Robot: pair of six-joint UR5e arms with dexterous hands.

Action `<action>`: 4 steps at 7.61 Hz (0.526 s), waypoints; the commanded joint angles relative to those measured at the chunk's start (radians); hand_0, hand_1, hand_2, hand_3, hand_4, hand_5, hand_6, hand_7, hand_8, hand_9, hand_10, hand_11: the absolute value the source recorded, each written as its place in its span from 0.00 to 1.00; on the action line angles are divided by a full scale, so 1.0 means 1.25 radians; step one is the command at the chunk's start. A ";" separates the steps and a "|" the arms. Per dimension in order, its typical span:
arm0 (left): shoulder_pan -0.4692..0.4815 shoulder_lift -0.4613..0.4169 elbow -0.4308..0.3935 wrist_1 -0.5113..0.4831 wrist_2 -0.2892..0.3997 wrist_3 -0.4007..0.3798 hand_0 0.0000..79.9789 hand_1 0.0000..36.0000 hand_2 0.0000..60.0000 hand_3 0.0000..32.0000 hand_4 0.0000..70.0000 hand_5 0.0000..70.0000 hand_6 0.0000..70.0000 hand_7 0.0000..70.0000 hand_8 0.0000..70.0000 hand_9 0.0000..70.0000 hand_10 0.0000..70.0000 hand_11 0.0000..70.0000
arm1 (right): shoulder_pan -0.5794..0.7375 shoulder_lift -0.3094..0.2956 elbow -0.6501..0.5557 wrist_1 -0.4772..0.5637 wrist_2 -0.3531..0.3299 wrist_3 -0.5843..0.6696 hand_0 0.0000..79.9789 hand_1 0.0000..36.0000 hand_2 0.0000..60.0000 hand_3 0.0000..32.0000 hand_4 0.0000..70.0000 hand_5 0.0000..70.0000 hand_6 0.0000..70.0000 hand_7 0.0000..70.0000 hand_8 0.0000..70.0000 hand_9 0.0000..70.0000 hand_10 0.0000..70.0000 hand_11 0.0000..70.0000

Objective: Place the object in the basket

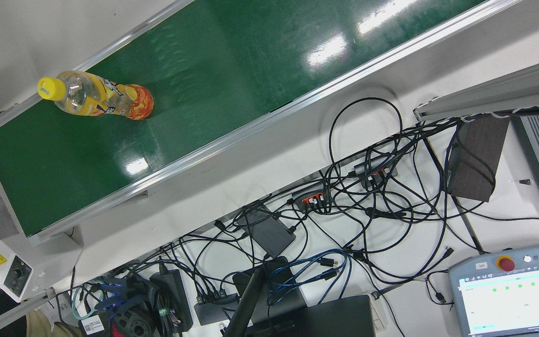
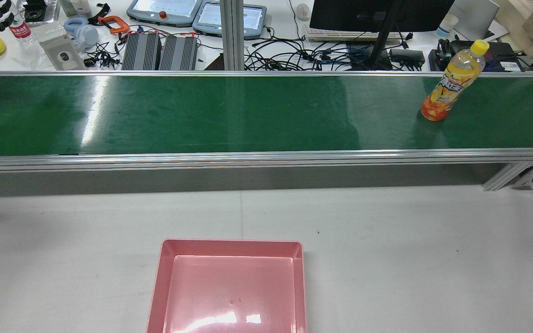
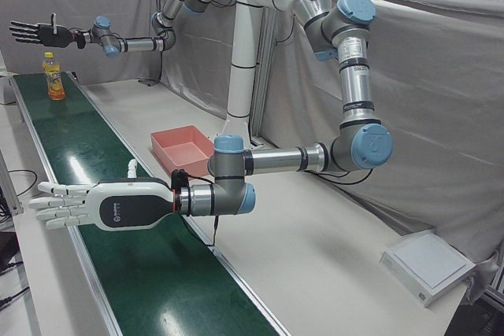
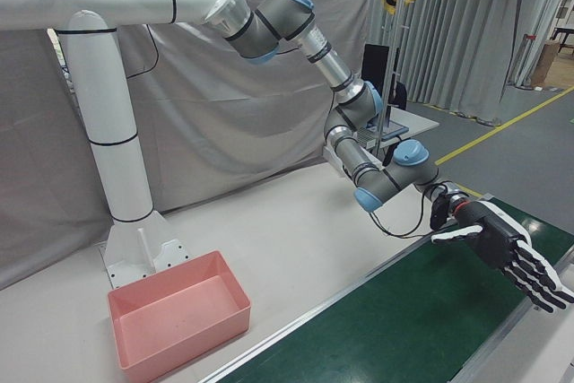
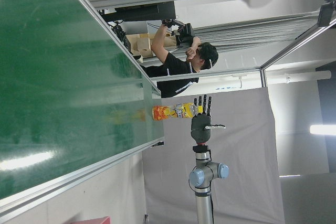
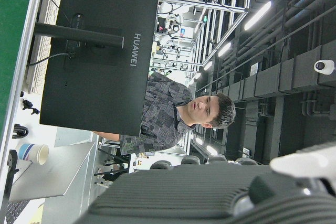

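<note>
An orange-drink bottle with a yellow cap stands upright near the right end of the green conveyor belt; it also shows as the bottle, the bottle and the bottle. The empty pink basket sits on the grey table in front of the belt. My right hand hovers open just above and beyond the bottle without touching it, fingers spread, as the left hand shows. My left hand is open over the belt's other end, far from the bottle.
Beyond the belt lies a desk with tangled cables, teach pendants and a monitor. A person stands behind that desk. The belt's control box sits at its end. A white box rests on the table.
</note>
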 commanded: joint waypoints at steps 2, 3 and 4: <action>0.000 0.000 -0.002 -0.001 -0.001 -0.002 0.91 0.37 0.00 0.00 0.02 0.25 0.00 0.00 0.00 0.00 0.00 0.03 | 0.000 0.000 0.000 0.000 0.000 0.000 0.00 0.00 0.00 0.00 0.00 0.00 0.00 0.00 0.00 0.00 0.00 0.00; 0.000 0.000 0.000 -0.001 0.000 -0.002 0.91 0.37 0.00 0.00 0.01 0.25 0.00 0.00 0.00 0.00 0.00 0.02 | 0.000 0.000 0.000 0.000 0.000 0.000 0.00 0.00 0.00 0.00 0.00 0.00 0.00 0.00 0.00 0.00 0.00 0.00; 0.000 0.000 -0.002 -0.001 0.000 -0.002 0.91 0.37 0.00 0.00 0.01 0.25 0.00 0.00 0.00 0.00 0.00 0.03 | 0.000 0.001 0.000 0.000 0.000 0.000 0.00 0.00 0.00 0.00 0.00 0.00 0.00 0.00 0.00 0.00 0.00 0.00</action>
